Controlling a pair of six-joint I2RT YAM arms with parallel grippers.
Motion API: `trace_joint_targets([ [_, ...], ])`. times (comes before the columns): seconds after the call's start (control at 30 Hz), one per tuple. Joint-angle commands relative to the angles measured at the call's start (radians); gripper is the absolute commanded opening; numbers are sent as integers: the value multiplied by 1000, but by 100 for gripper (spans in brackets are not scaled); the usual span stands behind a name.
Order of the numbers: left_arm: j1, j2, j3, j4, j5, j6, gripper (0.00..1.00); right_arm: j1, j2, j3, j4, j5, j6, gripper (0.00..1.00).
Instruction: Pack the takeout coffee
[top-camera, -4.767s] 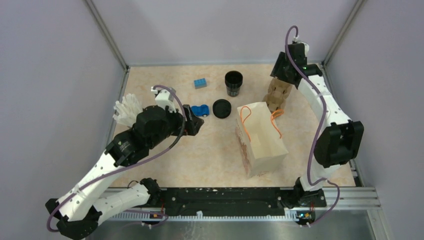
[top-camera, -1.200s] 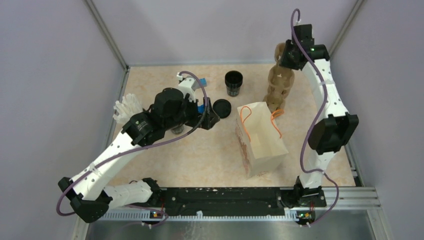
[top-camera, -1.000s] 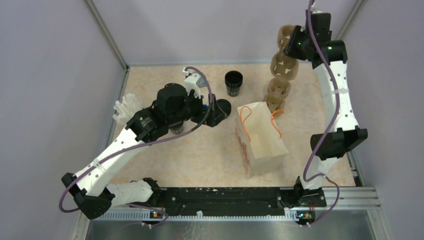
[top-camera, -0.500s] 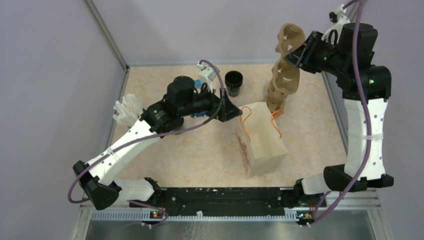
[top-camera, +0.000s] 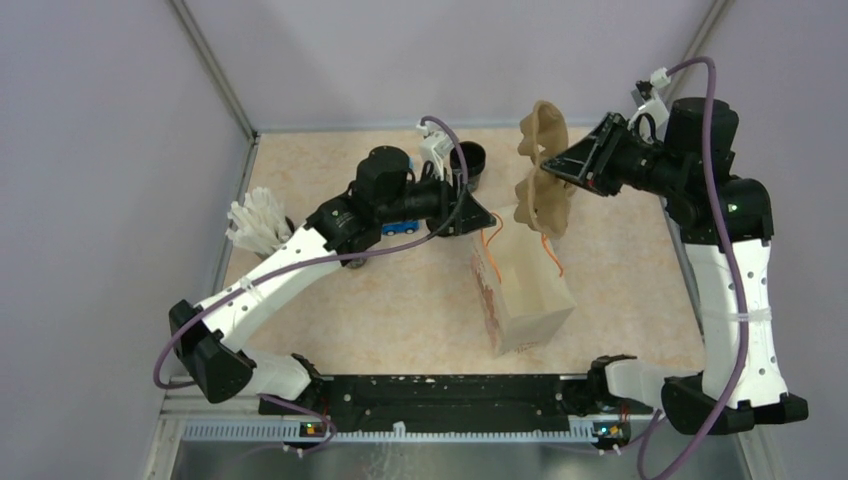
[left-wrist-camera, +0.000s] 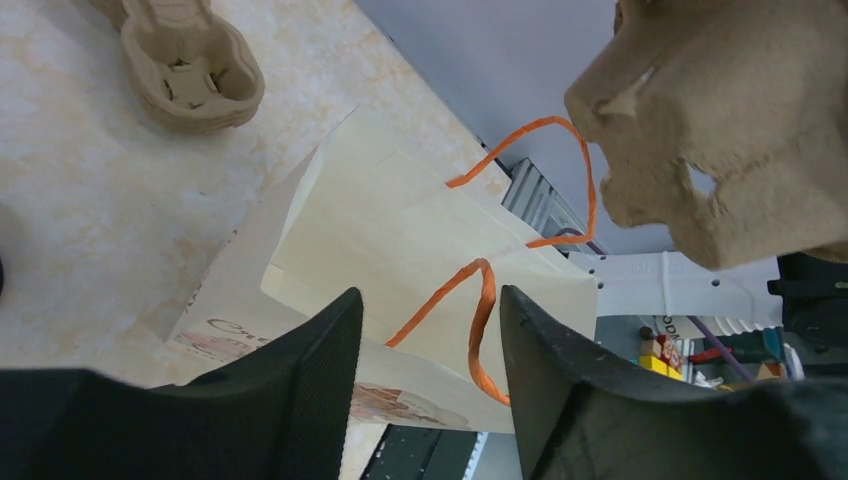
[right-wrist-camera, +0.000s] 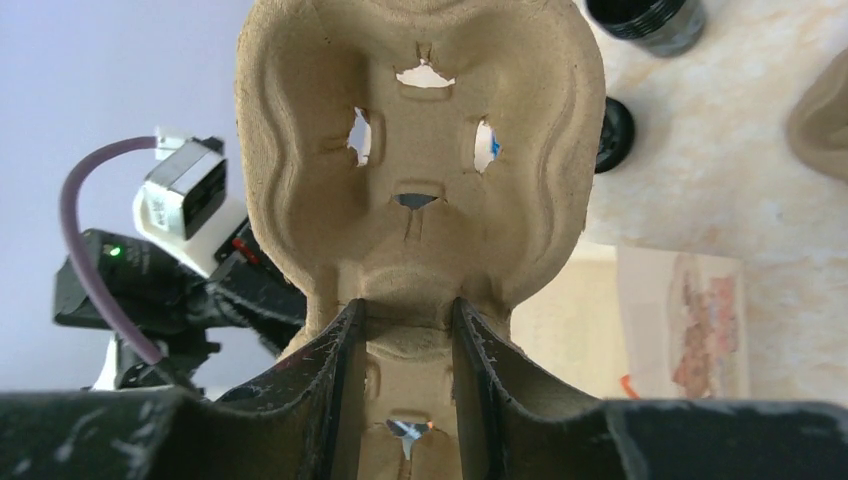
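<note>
Beige table (top-camera: 400, 310): paper bag (top-camera: 525, 290), black cup (right-wrist-camera: 645, 15)

The left arm (top-camera: 265, 280) stretches from its base at the near left, forward and to the right, held well above the table with the forearm nearly level. The left gripper (top-camera: 484, 222) points right. In the wrist view its 2 fingers (left-wrist-camera: 310, 380) stand apart with an orange handle of the bag between them.

The right arm (top-camera: 735, 290) rises almost straight up from its base, bends at the top, and its forearm reaches left, well raised. The right gripper (top-camera: 553, 167) points left, its 2 jaws pinched on the wall of a carrier (top-camera: 545, 195).
</note>
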Motion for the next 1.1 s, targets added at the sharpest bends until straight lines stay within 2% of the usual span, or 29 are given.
trace_joint_targets([
  [0.0,-9,8,41,70,30,-15,51,36,-57,-39,109,-77,113,29],
  [0.13,-10,4,41,85,22,-21,24,100,-61,-41,110,-62,133,29],
  [0.3,-12,-1,35,89,22,-27,1,167,-76,-59,120,-33,170,29],
  [0.47,-11,-19,14,110,10,-39,0,184,-113,-110,56,9,141,29],
  [0.73,-11,-36,-3,105,-5,-33,0,183,-193,-281,50,38,87,29],
  [1.07,-11,-48,-20,107,-8,-39,0,183,-202,-312,-62,145,-132,29],
])
